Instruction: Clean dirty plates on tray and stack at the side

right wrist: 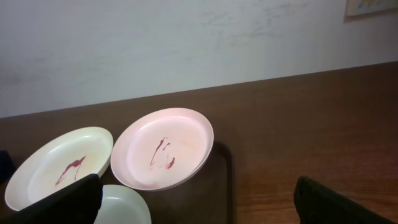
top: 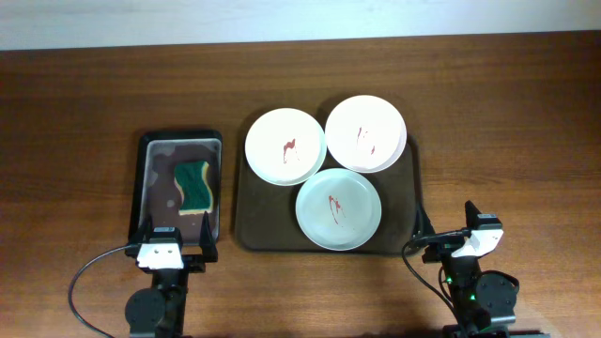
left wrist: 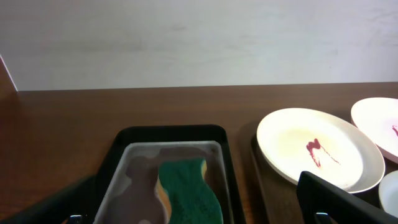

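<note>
black left arm (top: 158,305) and right arm (top: 484,291), each with white wrist housing (top: 160,251) and thin cable (top: 89,272)

two white plates (top: 285,146) (top: 365,132), one mint plate (top: 338,208), one brown tray (top: 258,223), one black tray (top: 164,155), one sponge (top: 193,186).

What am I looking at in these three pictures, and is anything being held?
Two robot arms sit at the near edge of a wooden table. The overhead picture looks straight down; the other two come from a camera on each wrist, and the dark shapes at their bottom corners are that arm's own fingers. The left tool and right tool are open, holding nothing. On the brown tray lie three plates with red smears: the left white plate, the right white plate, the mint plate. A small black tray holds a green sponge.
</note>
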